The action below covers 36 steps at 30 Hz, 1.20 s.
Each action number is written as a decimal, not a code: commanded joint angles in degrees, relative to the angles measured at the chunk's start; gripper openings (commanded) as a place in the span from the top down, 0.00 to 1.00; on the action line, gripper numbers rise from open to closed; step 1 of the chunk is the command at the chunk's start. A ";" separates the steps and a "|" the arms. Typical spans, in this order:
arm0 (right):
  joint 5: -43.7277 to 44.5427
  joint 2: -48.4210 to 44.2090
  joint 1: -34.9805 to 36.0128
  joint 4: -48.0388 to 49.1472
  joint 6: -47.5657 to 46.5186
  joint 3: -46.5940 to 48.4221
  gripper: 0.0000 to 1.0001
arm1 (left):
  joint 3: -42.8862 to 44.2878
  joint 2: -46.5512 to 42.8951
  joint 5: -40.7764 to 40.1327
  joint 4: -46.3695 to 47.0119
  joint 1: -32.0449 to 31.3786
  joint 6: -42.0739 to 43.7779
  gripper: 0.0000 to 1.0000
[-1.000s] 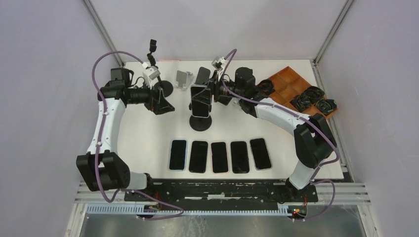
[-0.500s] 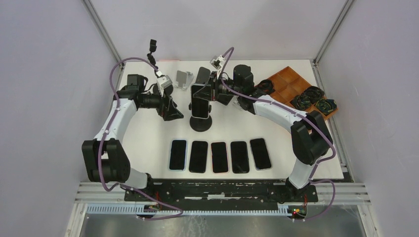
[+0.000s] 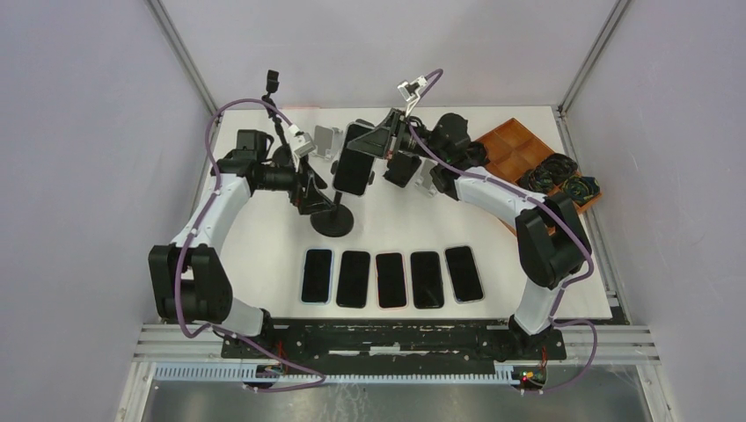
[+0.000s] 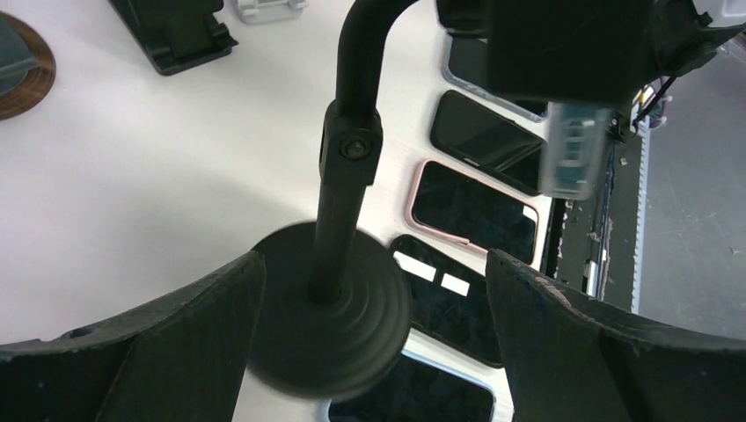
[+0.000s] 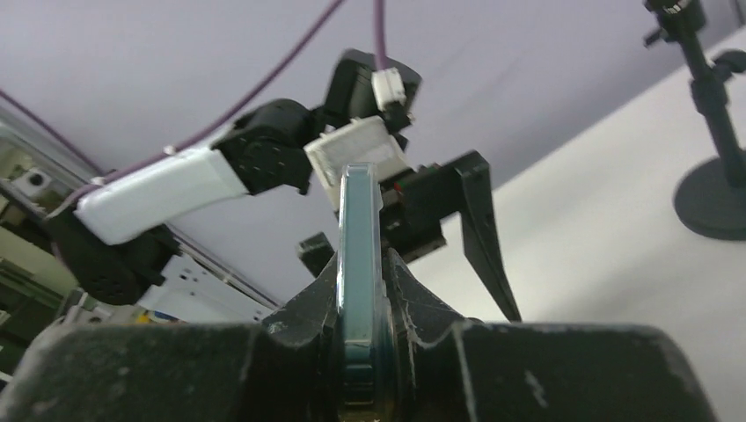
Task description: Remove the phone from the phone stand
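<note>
Right end effector [image 5: 361, 264]: fingers pressed together on the phone [image 5: 359, 220], pinching it edge-on across its two faces. In the top view the phone is upper centre, screen tilted, held up off the worktop [image 3: 264, 246] next to the head of the phone stand [image 3: 332, 221]. Can't tell if the stand's clamp still touches it.

Left end effector [image 4: 374, 264]: spread to full width, one finger either side of the stand's pole, gripping nothing. No contact with the pole that I can see.

Edges: stand base sits on the worktop at centre, near the row of five phones [image 3: 391, 279] below it but apart from them. Small silver stand [image 3: 327, 141] and a tall black stand [image 3: 273, 97] are at the upper edge; brown tray [image 3: 510, 141] is upper right. Bare worktop left of the base, and between the row and the tray.
</note>
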 commanded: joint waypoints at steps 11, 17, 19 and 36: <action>5.88 -2.32 3.04 35.14 22.57 -4.21 1.00 | 3.09 -3.90 3.36 7.63 -2.80 -4.48 0.07; 7.06 -3.91 3.81 36.25 22.44 -5.30 1.00 | 3.32 -4.02 3.35 7.61 -2.76 -5.38 0.28; 7.42 -4.56 4.00 35.36 21.13 -5.95 1.00 | 3.47 -4.25 3.79 7.61 -2.80 -6.25 0.43; 7.63 -12.75 -1.54 29.36 14.82 -5.79 1.00 | 1.15 -5.54 2.00 -11.25 -2.82 13.38 0.98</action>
